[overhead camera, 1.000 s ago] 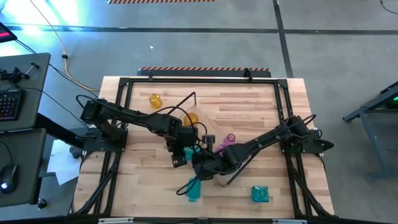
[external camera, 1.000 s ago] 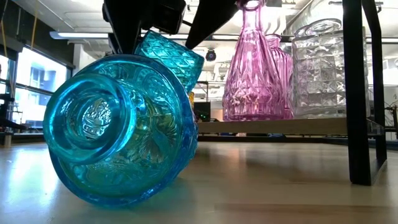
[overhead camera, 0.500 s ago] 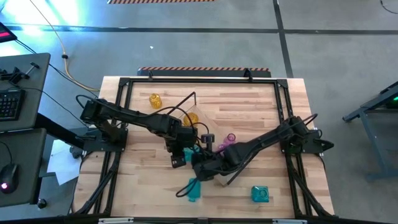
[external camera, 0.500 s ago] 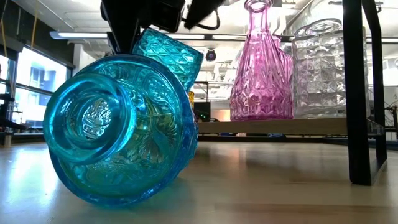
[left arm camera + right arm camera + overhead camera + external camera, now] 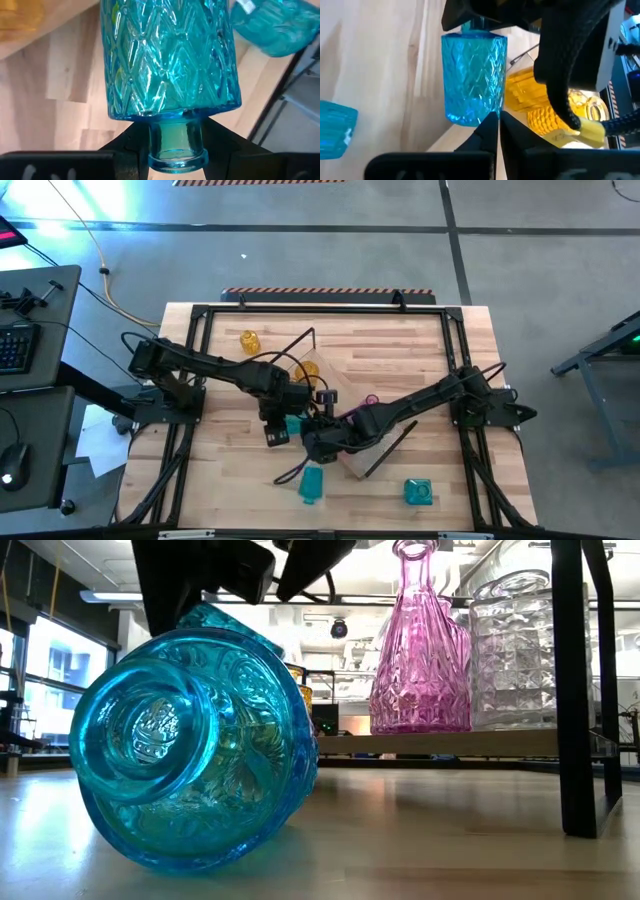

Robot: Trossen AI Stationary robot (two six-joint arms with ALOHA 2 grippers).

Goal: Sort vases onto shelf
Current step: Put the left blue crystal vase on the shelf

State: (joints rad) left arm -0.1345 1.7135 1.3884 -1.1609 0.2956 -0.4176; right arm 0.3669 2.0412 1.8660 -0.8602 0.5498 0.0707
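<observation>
1. The left gripper (image 5: 175, 145) pinches a teal diamond-cut vase (image 5: 167, 55) by its neck at the centre of the high view.
2. The right gripper (image 5: 497, 125), fingers pressed together, waits beside it.
3. Next, the vase probably needs upright placing on the shelf (image 5: 440, 743).

Teal diamond-cut vase (image 5: 167, 60) in black left claw (image 5: 175, 145); pink faceted vase (image 5: 420, 650); amber ribbed vase (image 5: 555, 117).

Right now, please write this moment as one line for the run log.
left gripper: holds teal diamond vase by neck | right gripper: shut, empty | pink vase: upright on shelf
</observation>
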